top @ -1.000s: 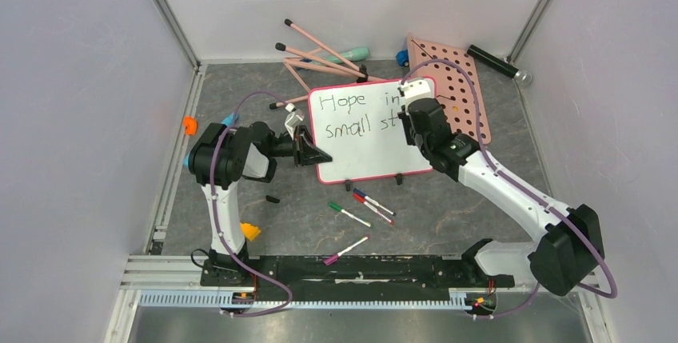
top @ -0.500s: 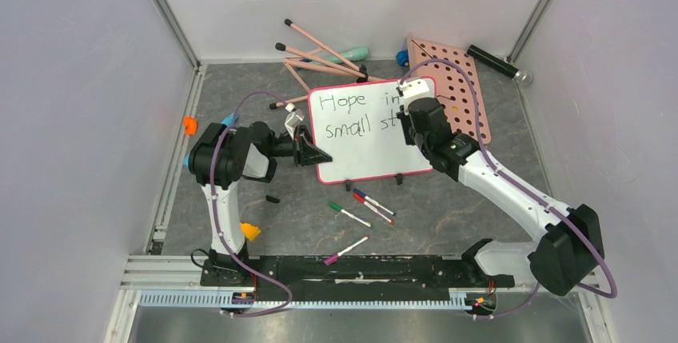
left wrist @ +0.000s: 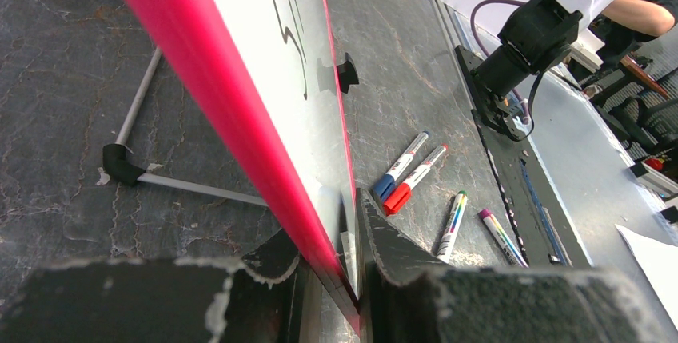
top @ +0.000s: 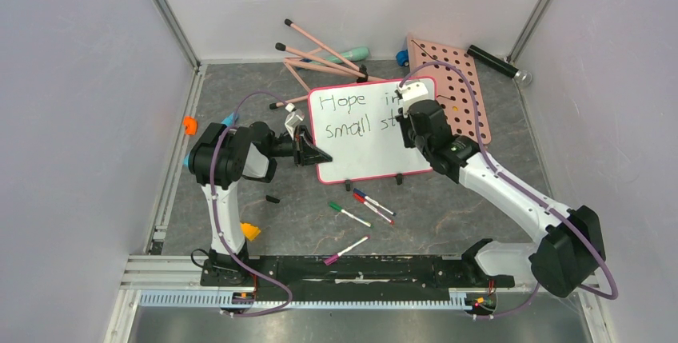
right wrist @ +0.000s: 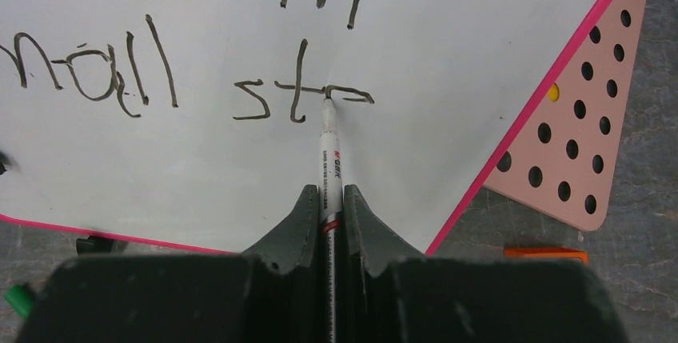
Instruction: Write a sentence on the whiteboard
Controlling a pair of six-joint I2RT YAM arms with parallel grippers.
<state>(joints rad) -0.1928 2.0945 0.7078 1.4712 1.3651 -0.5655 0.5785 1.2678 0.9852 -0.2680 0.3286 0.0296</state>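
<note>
The whiteboard (top: 368, 155), white with a pink-red rim, stands tilted on the table with its left rim clamped in my shut left gripper (top: 313, 153). In the left wrist view, the pink rim of the whiteboard (left wrist: 256, 63) runs between the fingers of the left gripper (left wrist: 329, 227). The sentence (top: 352, 115) reads "Hope in" over "small st" with a fresh stroke (right wrist: 349, 94) after the t. My right gripper (right wrist: 331, 197) is shut on a white marker (right wrist: 330, 159), whose tip touches the whiteboard (right wrist: 448, 55) at that stroke. From above, the right gripper (top: 409, 117) hides the line's end.
A pink pegboard (top: 462, 87) lies behind the board's right edge. Loose markers (top: 372, 202) lie on the table in front of the board, with a green one (top: 349, 214) and a pink one (top: 346, 249) nearer. Pink sticks (top: 320, 59) and a black cylinder (top: 496, 63) lie at the back.
The right gripper with the marker has shifted slightly to the left and toward the front. The left arm and the board have stayed still.
</note>
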